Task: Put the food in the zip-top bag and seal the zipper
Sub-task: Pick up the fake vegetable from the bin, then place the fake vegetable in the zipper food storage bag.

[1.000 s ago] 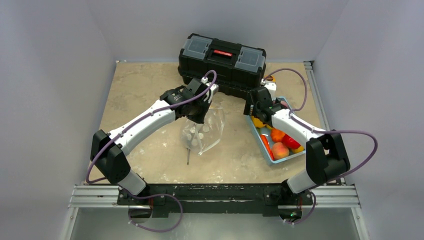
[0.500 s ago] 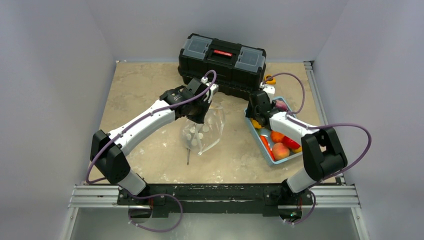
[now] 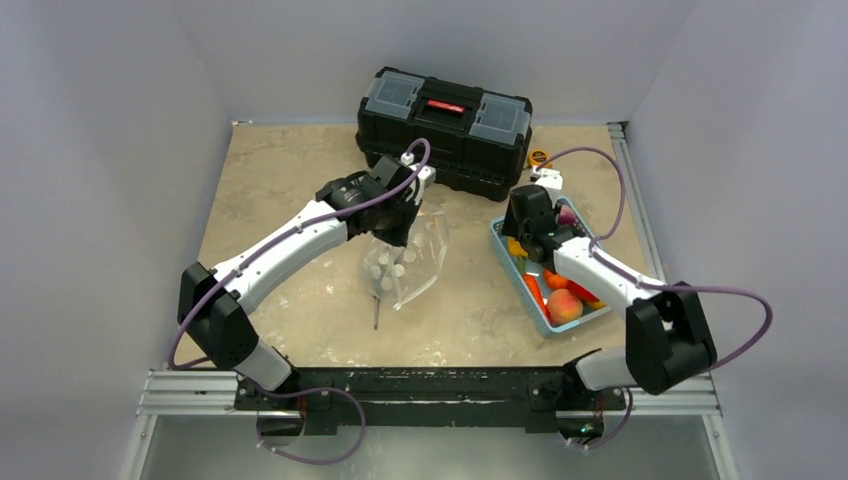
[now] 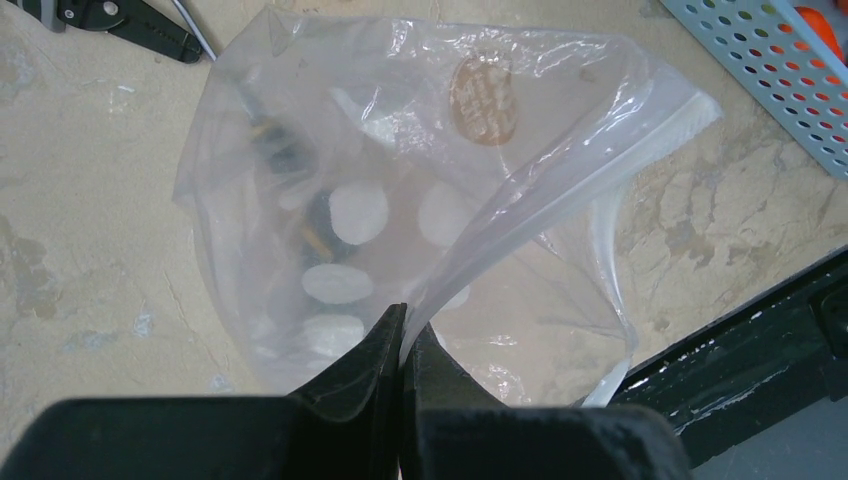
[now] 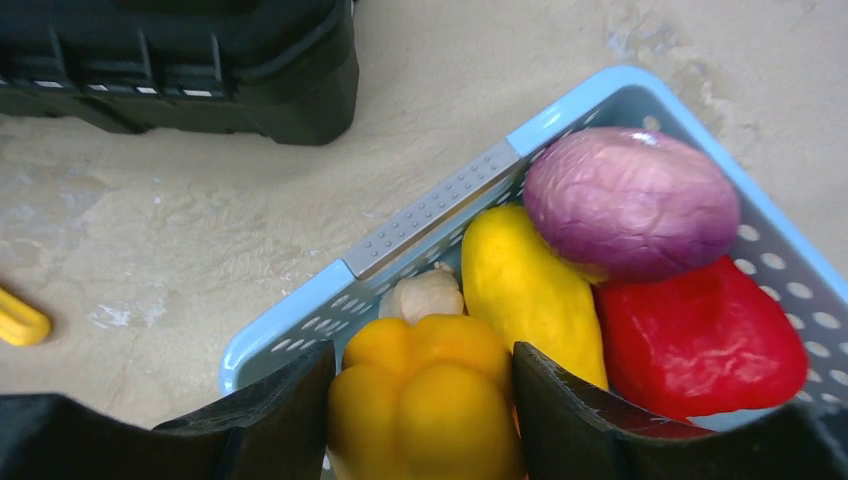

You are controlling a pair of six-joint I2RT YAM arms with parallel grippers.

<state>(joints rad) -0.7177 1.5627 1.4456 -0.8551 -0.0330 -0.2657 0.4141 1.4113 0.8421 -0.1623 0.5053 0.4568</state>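
The zip-top bag (image 3: pixel 405 265) is at the centre of the counter (image 3: pixel 290 180), well apart from the light blue basket (image 3: pixel 546 322) on its right. White round dots show across one face. The left end effector (image 4: pixel 402 345) is clenched on the bag's upper edge, at the zipper (image 4: pixel 570 190), which runs away from the fingertips as a pale strip. The bag's lower part rests on the counter. A dark, slim tool with yellow marks (image 4: pixel 290 160) shows blurred through the plastic; whether it lies in or under the bag cannot be told.

All the food is in the basket. At the far end are a yellow bell pepper (image 5: pixel 430 400), a garlic bulb (image 5: pixel 425 293), a yellow oblong fruit (image 5: pixel 530 290), a purple onion (image 5: pixel 630 200) and a red pepper (image 5: pixel 700 335). Nearer lie a carrot (image 3: pixel 535 292) and a peach (image 3: pixel 565 305).

The right end effector (image 5: pixel 425 390) is lowered into the far end of the basket, one finger on each side of the yellow bell pepper and apparently against it. Whether the grasp is firm cannot be told.

A black toolbox (image 3: pixel 445 120) stands at the far edge of the counter.
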